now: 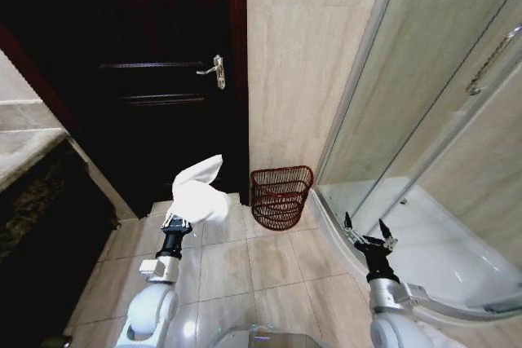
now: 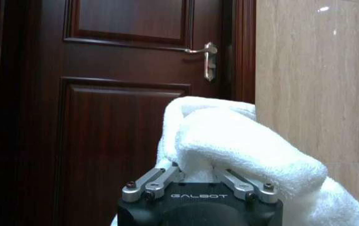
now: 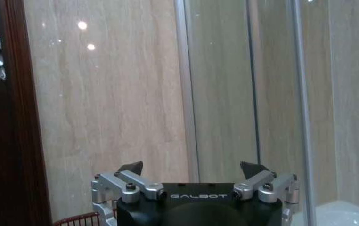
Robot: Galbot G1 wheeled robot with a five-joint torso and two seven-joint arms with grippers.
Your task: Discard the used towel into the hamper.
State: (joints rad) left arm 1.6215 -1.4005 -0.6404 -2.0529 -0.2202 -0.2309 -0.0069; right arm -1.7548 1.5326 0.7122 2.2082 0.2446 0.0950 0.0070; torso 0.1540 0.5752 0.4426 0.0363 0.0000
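Closest to me are my two arms. My left gripper (image 1: 176, 222) is up over the floor tiles (image 1: 245, 266) and it is squeezing a white towel (image 1: 198, 193). In the left wrist view the fingers (image 2: 160, 176) are pressed into the towel (image 2: 242, 150), and the fluffy cloth puffs up above them. One corner of it sticks up in the air.

My right gripper (image 1: 369, 234) hangs near the curved edge of the shower tray (image 1: 457, 258). It is spread wide and has nothing in it. In the right wrist view I see its two dark fingertips (image 3: 131, 167) far apart.

The hamper (image 1: 280, 196) stands on the floor at the foot of the tan wall (image 1: 310, 55). It is between the dark wooden door (image 1: 163, 79) and the glass shower screen (image 1: 408, 87). The towel is to the left of the hamper, close by, not over it.
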